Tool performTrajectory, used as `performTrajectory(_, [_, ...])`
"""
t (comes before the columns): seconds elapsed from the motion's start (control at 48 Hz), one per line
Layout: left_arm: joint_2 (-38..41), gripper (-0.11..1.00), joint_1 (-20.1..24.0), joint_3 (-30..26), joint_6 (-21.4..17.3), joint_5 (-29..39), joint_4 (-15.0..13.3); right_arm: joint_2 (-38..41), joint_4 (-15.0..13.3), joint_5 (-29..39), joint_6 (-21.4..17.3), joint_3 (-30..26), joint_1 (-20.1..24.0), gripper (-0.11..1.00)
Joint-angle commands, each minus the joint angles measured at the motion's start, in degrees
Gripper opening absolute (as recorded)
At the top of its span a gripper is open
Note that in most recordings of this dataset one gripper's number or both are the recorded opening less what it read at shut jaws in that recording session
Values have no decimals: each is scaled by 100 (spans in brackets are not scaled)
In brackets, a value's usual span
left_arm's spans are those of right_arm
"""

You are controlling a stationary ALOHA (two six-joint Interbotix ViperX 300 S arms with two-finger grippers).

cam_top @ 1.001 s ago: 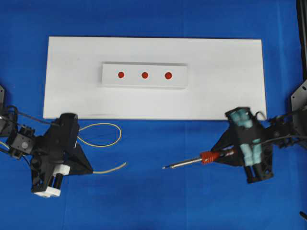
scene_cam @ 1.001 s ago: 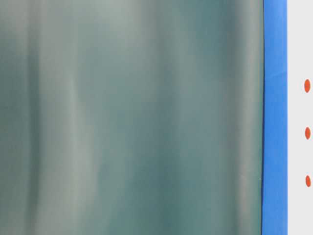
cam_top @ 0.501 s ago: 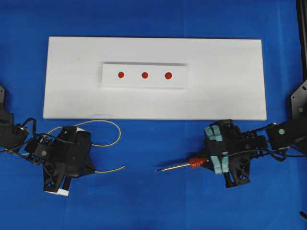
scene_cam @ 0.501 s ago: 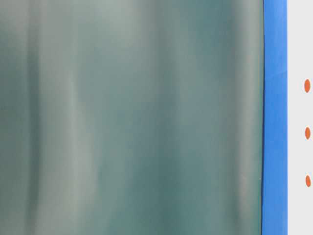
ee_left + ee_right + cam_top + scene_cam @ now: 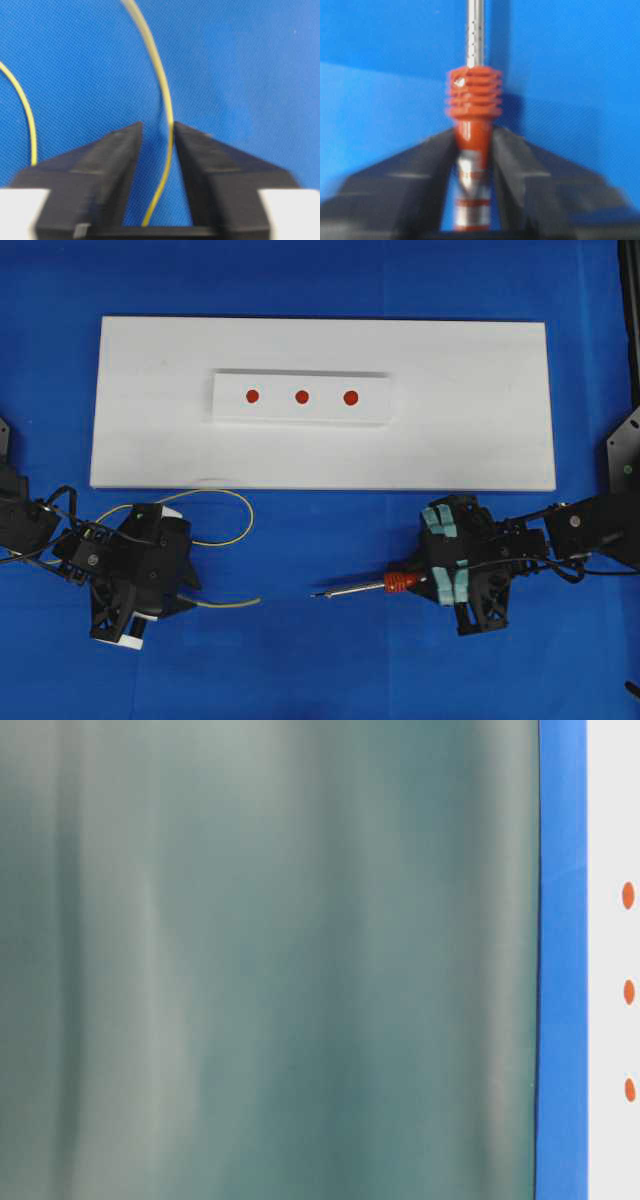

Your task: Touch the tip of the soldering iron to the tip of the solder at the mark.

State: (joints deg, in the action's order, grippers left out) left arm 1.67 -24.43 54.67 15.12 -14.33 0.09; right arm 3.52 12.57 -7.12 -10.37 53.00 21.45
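Note:
The solder (image 5: 240, 515), a thin yellow wire, loops on the blue cloth at lower left, and its free end (image 5: 255, 601) points right. My left gripper (image 5: 188, 592) is open around it. In the left wrist view the solder (image 5: 166, 165) runs loose through the gap of the gripper (image 5: 157, 127), brushing the right finger. The soldering iron (image 5: 400, 583) lies low at lower right with its tip (image 5: 315, 595) pointing left. My right gripper (image 5: 425, 580) is shut on it. The right wrist view shows both fingers against the red neck just behind the ribbed collar (image 5: 472, 95). Three red marks (image 5: 301, 397) sit far from both tips.
The marks are on a small white block (image 5: 375, 410) on a large white board (image 5: 470, 440) over the blue cloth. A blurred grey-green surface (image 5: 270, 960) fills most of the table-level view. At its right edge are a blue strip and orange dots (image 5: 628, 895).
My left gripper has swung round and opened, leaving the solder loose between its fingers. My right gripper has moved left and toward the front edge with the iron.

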Motion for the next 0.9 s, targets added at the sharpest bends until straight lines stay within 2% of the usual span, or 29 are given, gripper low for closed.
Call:
performTrajectory(0.0, [-141,38,0,-149,18,97,9,-70,53,44,9,-70,-9,31])
performTrajectory(0.146, [-510,75,-9,-290,-9,694,9,-325,44,123,26,-79,-9,72])
performTrajectory(0.188, [-650,78,-9,-334,-44,905,9,-483,35,211,35,-70,-18,82])
performTrajectory(0.229, [-809,77,-9,-378,-70,1125,9,-712,35,343,62,-79,-26,88])
performTrajectory(0.334, [-1239,74,44,-466,-105,1661,9,-1283,-26,677,88,-97,-79,79])
performTrajectory(0.396, [-1529,73,114,-492,-149,1942,18,-1670,-132,879,88,-97,-158,79])
performTrajectory(0.584, [-2426,71,483,-422,-466,2197,18,-2848,-686,1433,97,-97,-580,79])
performTrajectory(0.709, [-2962,71,861,-325,-870,2197,18,-3524,-1160,1591,97,-62,-1090,79])
performTrajectory(0.792, [-3287,70,1169,-246,-1169,2171,18,-3920,-1424,1582,97,0,-1600,79])
performTrajectory(0.876, [-3568,70,1450,-123,-1441,2048,18,-4184,-1591,1564,97,70,-1995,78])
